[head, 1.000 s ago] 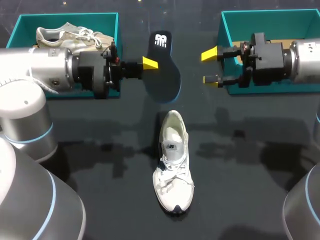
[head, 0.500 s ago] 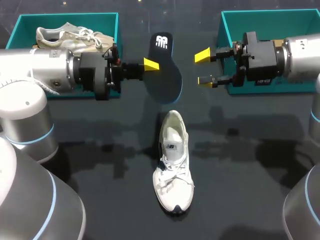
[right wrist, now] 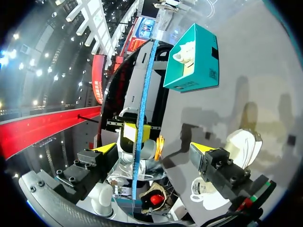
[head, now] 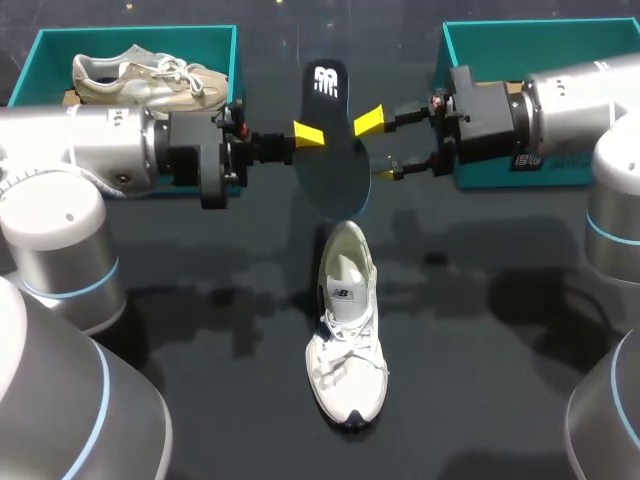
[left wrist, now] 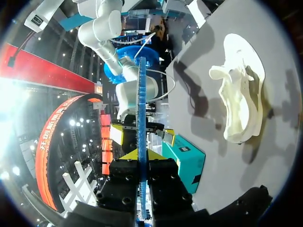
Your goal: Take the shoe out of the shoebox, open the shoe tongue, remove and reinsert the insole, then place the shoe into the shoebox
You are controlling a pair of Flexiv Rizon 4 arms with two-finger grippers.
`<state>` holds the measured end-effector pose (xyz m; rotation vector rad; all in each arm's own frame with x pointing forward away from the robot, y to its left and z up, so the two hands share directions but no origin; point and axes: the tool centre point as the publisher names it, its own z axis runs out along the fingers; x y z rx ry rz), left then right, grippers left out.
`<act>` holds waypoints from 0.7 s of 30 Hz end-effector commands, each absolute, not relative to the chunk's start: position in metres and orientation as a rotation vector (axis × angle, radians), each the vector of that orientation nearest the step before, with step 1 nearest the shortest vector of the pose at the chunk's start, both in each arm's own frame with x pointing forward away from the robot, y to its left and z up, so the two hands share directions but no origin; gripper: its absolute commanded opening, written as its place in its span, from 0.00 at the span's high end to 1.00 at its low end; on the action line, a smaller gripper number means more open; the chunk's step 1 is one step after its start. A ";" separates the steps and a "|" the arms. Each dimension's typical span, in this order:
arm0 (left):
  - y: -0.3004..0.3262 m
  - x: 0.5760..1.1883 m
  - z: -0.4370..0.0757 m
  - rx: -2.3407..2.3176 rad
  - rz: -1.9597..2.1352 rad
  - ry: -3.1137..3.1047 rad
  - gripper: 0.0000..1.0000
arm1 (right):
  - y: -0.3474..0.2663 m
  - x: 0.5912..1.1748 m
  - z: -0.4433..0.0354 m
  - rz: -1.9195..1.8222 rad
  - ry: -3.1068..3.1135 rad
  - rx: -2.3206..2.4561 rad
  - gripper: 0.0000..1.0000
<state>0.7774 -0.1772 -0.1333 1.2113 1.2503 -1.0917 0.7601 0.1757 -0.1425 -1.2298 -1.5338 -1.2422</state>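
Dark insole (head: 330, 150) hangs in the air beyond the heel of the shoe (head: 346, 325), pinched in the left gripper (head: 308, 137); the right gripper (head: 376, 146), fingers wide apart astride its edge, should clamp squarely before any release.

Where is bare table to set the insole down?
Bare table lies either side of the shoe, toward the robot from both arms. Crowded between the left shoebox and right shoebox, where left gripper and right gripper meet at the insole.
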 end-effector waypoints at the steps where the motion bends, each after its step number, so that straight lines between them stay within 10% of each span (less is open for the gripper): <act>1: -0.179 0.780 -0.138 1.211 -1.086 1.249 1.00 | 0.182 0.763 -0.142 -1.215 -1.543 -1.230 0.06; 7: -0.176 0.783 -0.137 1.199 -1.085 1.251 1.00 | 0.185 0.756 -0.134 -1.230 -1.557 -1.200 0.38; 21: -0.178 0.787 -0.139 1.195 -1.083 1.255 1.00 | 0.200 0.752 -0.141 -1.173 -1.541 -1.166 0.37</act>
